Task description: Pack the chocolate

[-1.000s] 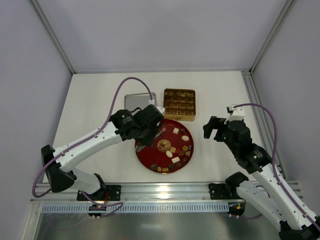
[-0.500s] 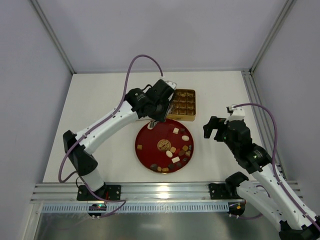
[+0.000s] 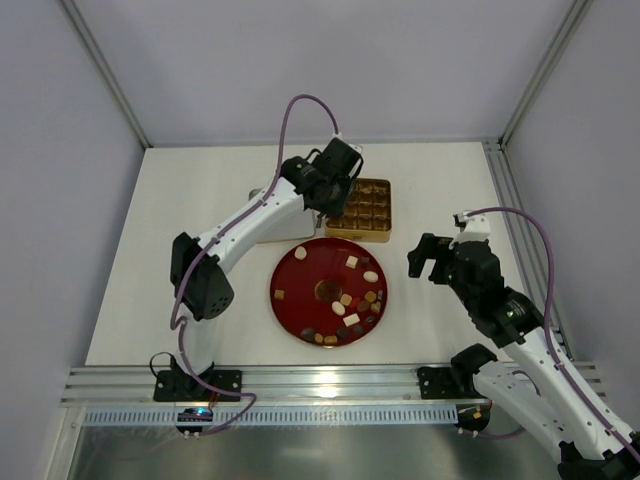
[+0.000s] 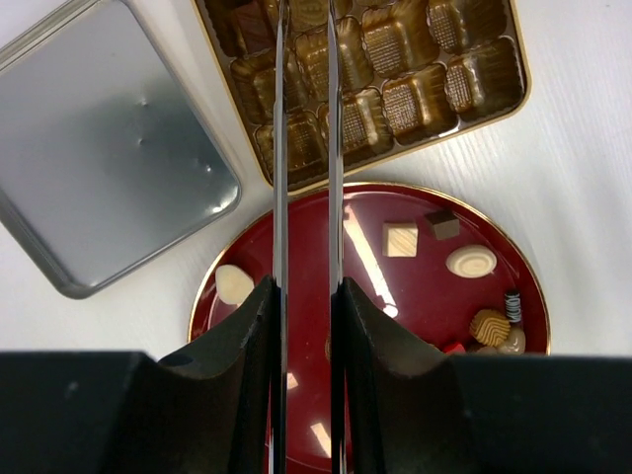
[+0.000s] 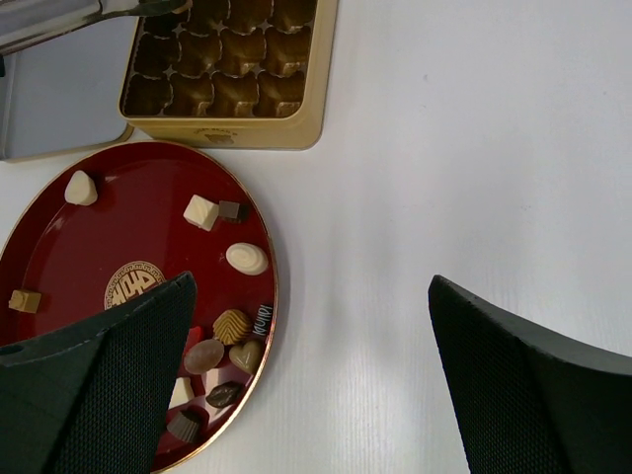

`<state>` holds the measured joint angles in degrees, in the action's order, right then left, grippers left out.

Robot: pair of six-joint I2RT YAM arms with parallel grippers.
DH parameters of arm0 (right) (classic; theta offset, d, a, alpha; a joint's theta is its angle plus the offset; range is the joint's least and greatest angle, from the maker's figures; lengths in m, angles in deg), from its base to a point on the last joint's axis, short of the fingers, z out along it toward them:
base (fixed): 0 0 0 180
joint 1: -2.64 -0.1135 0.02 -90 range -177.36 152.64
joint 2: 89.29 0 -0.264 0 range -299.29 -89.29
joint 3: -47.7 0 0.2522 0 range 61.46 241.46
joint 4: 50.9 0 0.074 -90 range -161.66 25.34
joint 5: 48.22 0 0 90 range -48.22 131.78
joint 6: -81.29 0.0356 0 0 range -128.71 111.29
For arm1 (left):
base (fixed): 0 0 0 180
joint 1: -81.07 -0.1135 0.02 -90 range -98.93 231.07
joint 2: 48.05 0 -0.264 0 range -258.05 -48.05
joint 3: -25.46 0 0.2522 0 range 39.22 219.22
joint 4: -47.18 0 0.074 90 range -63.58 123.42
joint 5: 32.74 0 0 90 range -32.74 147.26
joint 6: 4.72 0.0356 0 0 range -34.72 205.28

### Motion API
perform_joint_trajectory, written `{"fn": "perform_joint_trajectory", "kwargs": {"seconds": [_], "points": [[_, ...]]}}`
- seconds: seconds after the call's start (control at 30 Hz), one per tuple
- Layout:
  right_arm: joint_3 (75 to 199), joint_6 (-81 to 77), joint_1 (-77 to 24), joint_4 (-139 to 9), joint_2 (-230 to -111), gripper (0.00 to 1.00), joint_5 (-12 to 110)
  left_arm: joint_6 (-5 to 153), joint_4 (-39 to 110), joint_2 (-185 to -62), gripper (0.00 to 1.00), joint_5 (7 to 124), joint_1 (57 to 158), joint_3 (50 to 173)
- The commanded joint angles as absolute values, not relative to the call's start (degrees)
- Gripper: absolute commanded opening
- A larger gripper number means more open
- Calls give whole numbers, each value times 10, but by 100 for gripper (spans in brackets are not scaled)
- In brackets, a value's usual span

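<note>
Several small chocolates point(image 3: 350, 310) in brown, dark and cream lie on the red plate point(image 3: 290, 312), mostly at its right and front. They also show in the left wrist view point(image 4: 470, 261) and the right wrist view point(image 5: 246, 258). My left gripper point(image 3: 330, 200) hangs over the left side of the gold tin point(image 3: 357, 236). Its thin blades point(image 4: 306, 59) stand close together and run off the top edge, with a pale brown chocolate between them there. One dark chocolate point(image 4: 252, 25) sits in a tin cell. My right gripper point(image 3: 432, 258) is open and empty over bare table point(image 5: 311, 336), right of the plate.
The tin's grey lid point(image 4: 109, 148) lies flat left of the tin, a small gap away from it, behind the plate's left side. The tin point(image 5: 227, 133) stands just behind the plate point(image 5: 59, 247). Cage posts and white walls close in the table at the back and sides.
My left arm has swung from the plate's upper left, away and to the right, to above the tin. The right arm has not moved.
</note>
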<state>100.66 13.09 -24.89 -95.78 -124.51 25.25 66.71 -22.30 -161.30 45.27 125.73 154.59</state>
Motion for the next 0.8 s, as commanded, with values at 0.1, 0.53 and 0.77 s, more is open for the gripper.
{"fn": "perform_joint_trajectory", "kwargs": {"seconds": [0.1, 0.53, 0.77], "points": [[1018, 135, -249, -953, -1234, 100, 237, 687, -176, -1634, 25, 451, 1248, 1576], [1017, 133, -249, -951, -1237, 100, 241, 692, -174, -1654, 26, 449, 1240, 1576], [1018, 134, -249, -950, -1237, 100, 242, 692, -175, -1654, 27, 450, 1241, 1574]]}}
